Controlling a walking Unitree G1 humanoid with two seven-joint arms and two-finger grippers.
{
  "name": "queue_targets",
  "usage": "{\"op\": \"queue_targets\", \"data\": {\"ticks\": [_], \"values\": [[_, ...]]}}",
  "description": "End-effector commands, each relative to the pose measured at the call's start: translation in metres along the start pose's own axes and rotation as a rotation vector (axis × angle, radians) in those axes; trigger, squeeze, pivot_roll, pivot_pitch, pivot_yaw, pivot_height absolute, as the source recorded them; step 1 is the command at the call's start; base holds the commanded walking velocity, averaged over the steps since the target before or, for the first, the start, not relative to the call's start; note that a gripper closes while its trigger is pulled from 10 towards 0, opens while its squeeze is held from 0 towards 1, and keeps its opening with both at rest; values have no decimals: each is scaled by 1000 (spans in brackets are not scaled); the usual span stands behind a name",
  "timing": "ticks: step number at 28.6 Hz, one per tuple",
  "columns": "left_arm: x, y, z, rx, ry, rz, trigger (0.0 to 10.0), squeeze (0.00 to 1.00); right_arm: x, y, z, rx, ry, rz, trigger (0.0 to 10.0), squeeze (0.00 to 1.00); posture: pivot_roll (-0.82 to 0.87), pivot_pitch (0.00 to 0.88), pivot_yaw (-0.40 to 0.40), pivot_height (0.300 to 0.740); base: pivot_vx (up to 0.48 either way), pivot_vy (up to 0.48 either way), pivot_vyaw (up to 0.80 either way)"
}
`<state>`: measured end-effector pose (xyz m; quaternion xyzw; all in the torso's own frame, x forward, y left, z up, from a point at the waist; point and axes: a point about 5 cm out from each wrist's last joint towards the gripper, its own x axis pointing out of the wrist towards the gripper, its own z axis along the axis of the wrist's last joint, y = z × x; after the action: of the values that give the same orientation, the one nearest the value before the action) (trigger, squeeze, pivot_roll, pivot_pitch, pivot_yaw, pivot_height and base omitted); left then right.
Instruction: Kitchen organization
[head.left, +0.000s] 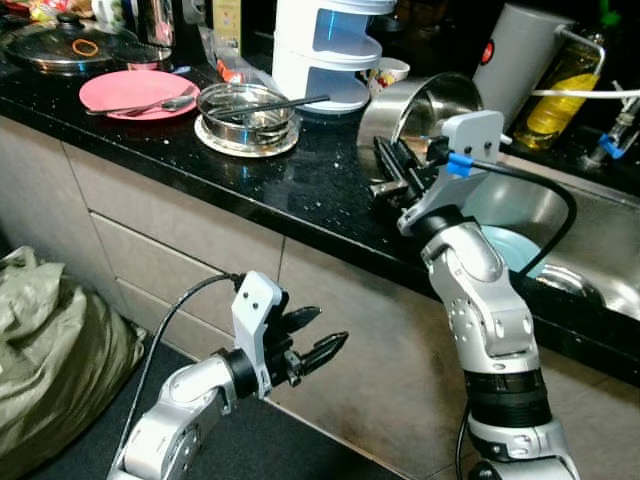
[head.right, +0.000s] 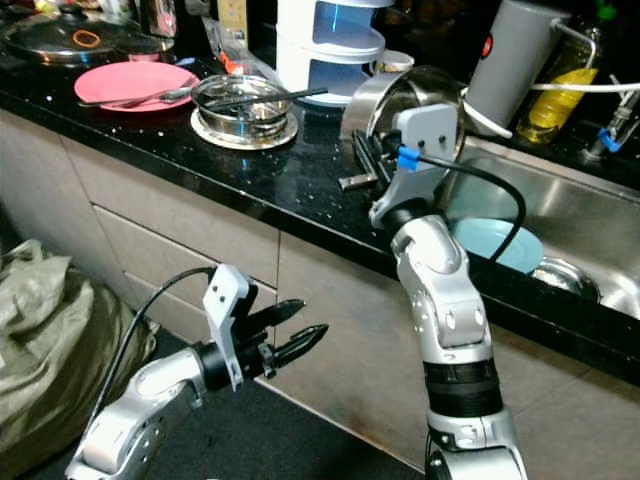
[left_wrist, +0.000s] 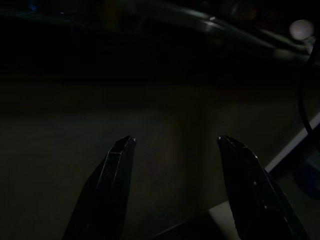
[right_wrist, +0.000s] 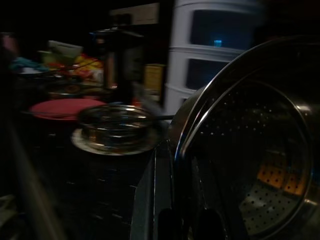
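Observation:
A perforated steel pot (head.left: 425, 105) is held tilted in my right gripper above the black counter (head.left: 300, 180), at the left edge of the sink (head.left: 600, 235). My right gripper (head.left: 392, 165) is at its rim, and in the right wrist view the rim (right_wrist: 200, 125) runs between the fingers, shut on it. My left gripper (head.left: 332, 325) hangs low before the cabinet doors, open, with nothing between its fingertips (left_wrist: 125, 145). A light blue plate (head.left: 518, 250) lies in the sink.
On the counter to the left stand a steel bowl with a utensil (head.left: 245, 112), a pink plate with a spoon (head.left: 135, 92), a lidded pan (head.left: 65, 45) and a white tiered container (head.left: 325, 50). A grey jug (head.left: 525, 60) stands behind the sink. A green bag (head.left: 50, 350) sits on the floor.

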<state>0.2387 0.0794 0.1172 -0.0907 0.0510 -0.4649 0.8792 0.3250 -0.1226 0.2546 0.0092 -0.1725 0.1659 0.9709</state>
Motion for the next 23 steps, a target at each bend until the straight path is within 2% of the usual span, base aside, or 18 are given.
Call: {"op": "queue_targets", "data": {"ticks": [1,11,23], "values": [[0,-1,-1,-5,5,-7,10000,0,0,-5,2,-5,-6,-26,10000,0,146,6,-150,740,0,-379,0],[0,0,-1,-7,3,2,10000,0,1,-6,2,-13,0,-29,10000,0,145,11,-148,740,0,-345,0],[0,1,-1,-25,-8,5,10000,0,3,-7,1,-12,20,-33,10000,0,145,11,-150,740,0,0,0]]}}
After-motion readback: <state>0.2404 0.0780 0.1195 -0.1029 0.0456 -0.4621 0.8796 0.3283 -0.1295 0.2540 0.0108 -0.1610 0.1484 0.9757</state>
